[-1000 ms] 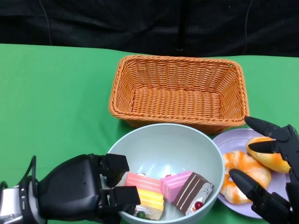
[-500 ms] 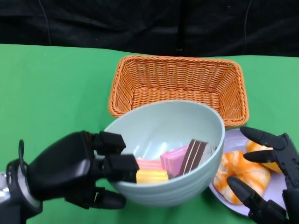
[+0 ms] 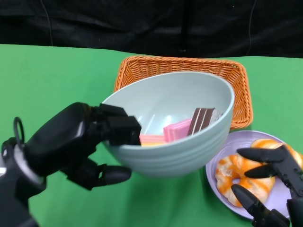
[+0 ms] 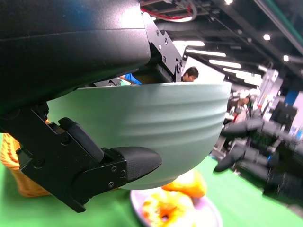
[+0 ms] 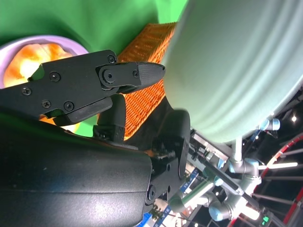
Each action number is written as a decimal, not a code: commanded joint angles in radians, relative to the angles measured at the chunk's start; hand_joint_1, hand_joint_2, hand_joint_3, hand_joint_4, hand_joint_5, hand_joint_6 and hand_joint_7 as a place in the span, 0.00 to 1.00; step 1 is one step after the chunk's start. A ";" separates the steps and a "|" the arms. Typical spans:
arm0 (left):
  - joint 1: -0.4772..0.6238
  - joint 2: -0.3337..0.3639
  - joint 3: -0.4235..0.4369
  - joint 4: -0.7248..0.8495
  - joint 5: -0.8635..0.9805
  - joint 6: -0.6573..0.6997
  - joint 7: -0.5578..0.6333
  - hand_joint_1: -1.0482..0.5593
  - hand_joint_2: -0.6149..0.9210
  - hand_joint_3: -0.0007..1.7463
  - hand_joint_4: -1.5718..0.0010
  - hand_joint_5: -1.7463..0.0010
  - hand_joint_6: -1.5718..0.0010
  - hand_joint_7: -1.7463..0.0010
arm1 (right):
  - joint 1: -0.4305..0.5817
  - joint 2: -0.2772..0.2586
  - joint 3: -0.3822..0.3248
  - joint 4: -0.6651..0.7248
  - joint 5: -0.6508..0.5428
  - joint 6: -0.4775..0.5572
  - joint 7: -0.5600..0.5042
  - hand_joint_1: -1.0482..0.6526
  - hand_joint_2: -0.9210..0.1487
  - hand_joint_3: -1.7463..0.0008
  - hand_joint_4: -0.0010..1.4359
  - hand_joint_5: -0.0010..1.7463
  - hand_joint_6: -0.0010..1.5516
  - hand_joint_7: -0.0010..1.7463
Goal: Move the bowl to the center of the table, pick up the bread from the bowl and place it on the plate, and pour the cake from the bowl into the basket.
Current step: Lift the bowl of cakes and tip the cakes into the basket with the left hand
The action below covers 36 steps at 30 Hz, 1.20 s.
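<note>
The bowl is pale mint green with ribbed outer bands and contains pink, yellow and brown-and-white striped cake slices. The woven basket is orange; the plate is lilac and carries golden-orange and white bread. The table cover is green, the backdrop black.

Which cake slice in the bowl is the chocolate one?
The brown striped slice, standing farthest right in the bowl, beside the pink slice.
</note>
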 commanded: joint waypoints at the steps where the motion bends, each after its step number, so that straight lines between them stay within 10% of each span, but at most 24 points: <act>1: -0.059 -0.086 0.013 0.015 -0.126 0.056 -0.058 0.52 0.67 0.83 0.37 0.00 0.50 0.00 | 0.009 -0.011 0.011 0.006 0.017 -0.012 0.014 0.55 0.22 0.63 0.45 0.77 0.41 0.55; 5: -0.090 -0.178 0.033 0.058 -0.156 0.114 -0.105 0.57 0.63 0.86 0.36 0.00 0.48 0.00 | 0.008 -0.013 0.013 0.016 0.025 -0.047 0.008 0.64 0.51 0.33 0.53 0.78 0.51 0.57; 15: -0.158 -0.433 0.110 0.233 -0.191 0.247 -0.099 0.55 0.62 0.87 0.34 0.00 0.43 0.06 | 0.002 -0.020 -0.004 0.040 -0.005 -0.112 -0.016 0.69 0.70 0.07 0.68 0.99 0.61 0.71; 36: -0.188 -0.807 0.287 0.238 -0.333 0.833 0.077 0.53 0.54 0.95 0.35 0.00 0.45 0.00 | 0.027 -0.018 0.010 0.030 -0.023 -0.137 -0.021 0.72 0.75 0.05 0.70 1.00 0.60 0.71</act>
